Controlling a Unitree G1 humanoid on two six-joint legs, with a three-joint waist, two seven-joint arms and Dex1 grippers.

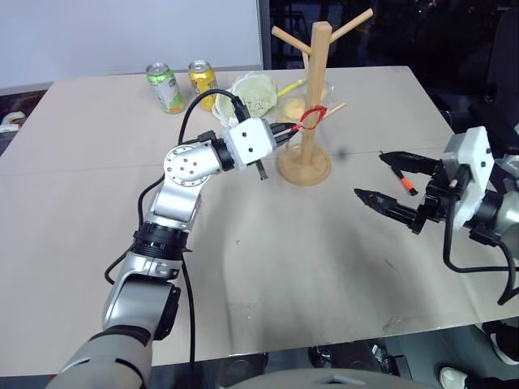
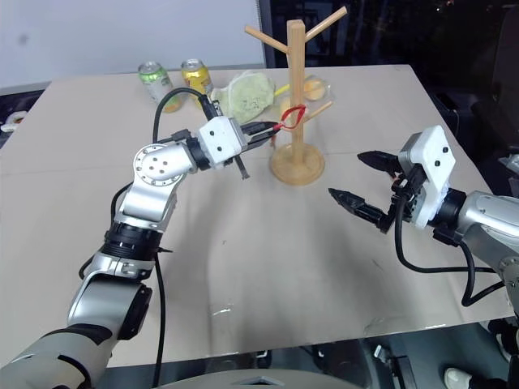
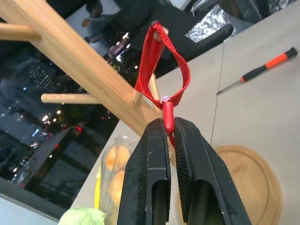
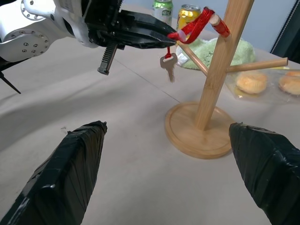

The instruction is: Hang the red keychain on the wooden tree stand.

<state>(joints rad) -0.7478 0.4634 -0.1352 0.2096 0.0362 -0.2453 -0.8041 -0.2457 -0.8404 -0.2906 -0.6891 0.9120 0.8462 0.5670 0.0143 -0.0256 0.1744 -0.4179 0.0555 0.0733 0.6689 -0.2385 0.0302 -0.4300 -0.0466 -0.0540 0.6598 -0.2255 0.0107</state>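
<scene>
The bench (image 1: 268,267) takes up most of the head view, a wide beige top running from the lower edge up to the pale wall and dark glass at the back. Upper centre of that view stands the wooden tree stand (image 1: 318,73), upright on its round base, pegs angling out from the post.

My left arm reaches up from the lower left toward the stand, and my left gripper (image 1: 285,130) sits just left of the post. Its jaws are pressed tight together on the red keychain (image 1: 311,118), pinching the cord near the crimp. In the left wrist view the red loop (image 3: 164,65) stands out past my fingertips and lies around a short peg of the stand, touching it near where the peg meets the post. In the right wrist view a small key (image 4: 168,65) dangles from the cord below my left gripper, clear of the bench.

My right gripper (image 1: 388,180) hovers at the right middle of the head view, well apart from the stand, jaws spread wide and holding nothing.

Behind the stand lie a green cloth (image 1: 258,91) and a clear bag of rolls (image 4: 267,83). Two cans (image 1: 166,87) stand at the upper left. A small screwdriver (image 1: 405,182) with an orange handle lies on the bench near my right gripper.
</scene>
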